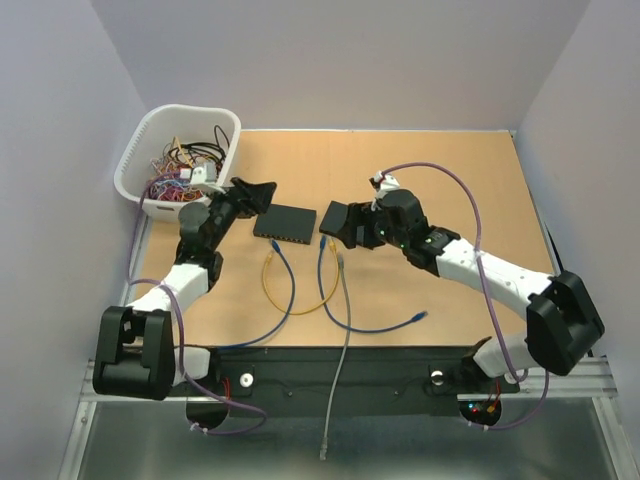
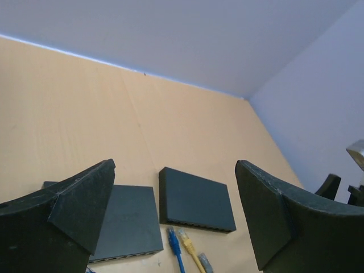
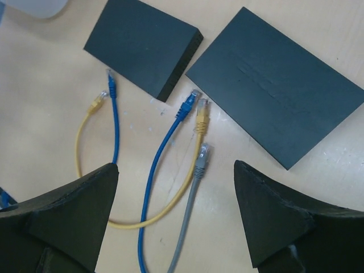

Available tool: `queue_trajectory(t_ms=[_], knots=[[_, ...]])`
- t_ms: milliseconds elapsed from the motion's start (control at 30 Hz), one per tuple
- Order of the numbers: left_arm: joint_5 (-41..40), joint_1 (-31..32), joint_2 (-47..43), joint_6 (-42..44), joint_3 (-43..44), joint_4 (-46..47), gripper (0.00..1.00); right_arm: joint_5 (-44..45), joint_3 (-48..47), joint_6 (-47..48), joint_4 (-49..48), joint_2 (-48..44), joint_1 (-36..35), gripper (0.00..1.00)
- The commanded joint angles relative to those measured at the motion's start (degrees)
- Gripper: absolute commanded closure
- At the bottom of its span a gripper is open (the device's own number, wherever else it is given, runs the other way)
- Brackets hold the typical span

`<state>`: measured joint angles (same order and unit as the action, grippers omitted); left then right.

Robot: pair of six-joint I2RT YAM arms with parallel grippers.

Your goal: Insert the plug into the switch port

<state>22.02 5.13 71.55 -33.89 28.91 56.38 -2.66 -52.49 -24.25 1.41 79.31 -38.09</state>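
Lilac walls enclose a pale wooden tabletop (image 1: 450,180), with a white basket (image 1: 195,107) of spare leads at its far left corner. Two flat black boxes lie mid-table: the network switch (image 3: 273,108) and, just beside it, a second switch (image 1: 285,222).

Three patch-cable ends lie near the network switch's near edge. The blue plug (image 3: 190,105) and yellow plug (image 3: 202,116) sit just beside that edge, and the grey plug (image 3: 202,159) lies a little further back. Which of them the task intends cannot be told. The port row is only faintly visible, in the left wrist view.

Handling, as a judgement: each plug is a small, light, rigid clear-plastic shell on a limp cable (image 3: 185,227) that will trail and may twist the plug as it is lifted. The shell is likely smooth and the latch tab fragile. Hold is best taken across the flat sides of the plug body, or on the boot directly behind it. The nose should be left free, and the cable itself should not be gripped. The switch looks light enough to slide under insertion force.

Right gripper (image 3: 175,170): jaws spread wide and empty, hovering above the three plugs, touching nothing. The grey plug lies most nearly between its fingers.

Left gripper (image 2: 175,165): jaws fully spread and empty, held clear of the table near the left-hand switch.
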Motion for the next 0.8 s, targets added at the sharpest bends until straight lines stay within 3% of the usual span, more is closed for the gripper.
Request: queue_trajectory(t_ms=[0,200,400,667,767], knots=[[-9.07,7.34,-0.8,9.53,9.84,-18.03,0.01,3.97,-4.9,-0.53,-0.09,4.09,0.2,0.13],[-24.28,8.67,6.93,11.12,20.73,-34.21,0.01,2.92,-14.54,-2.38,-0.09,14.63,0.12,0.14],[-26.5,8.76,13.7,13.06,26.28,-39.67,0.01,-1.38,-25.62,-5.19,-0.18,27.01,0.03,0.22],[-27.56,8.76,21.43,14.73,29.19,-43.28,0.05,-4.38,-32.84,-7.39,-0.09,37.32,0.03,0.34],[-26.77,8.76,23.9,14.82,30.24,-44.16,0.07,-4.55,-33.2,-7.83,-0.18,39.08,-0.06,0.34]])
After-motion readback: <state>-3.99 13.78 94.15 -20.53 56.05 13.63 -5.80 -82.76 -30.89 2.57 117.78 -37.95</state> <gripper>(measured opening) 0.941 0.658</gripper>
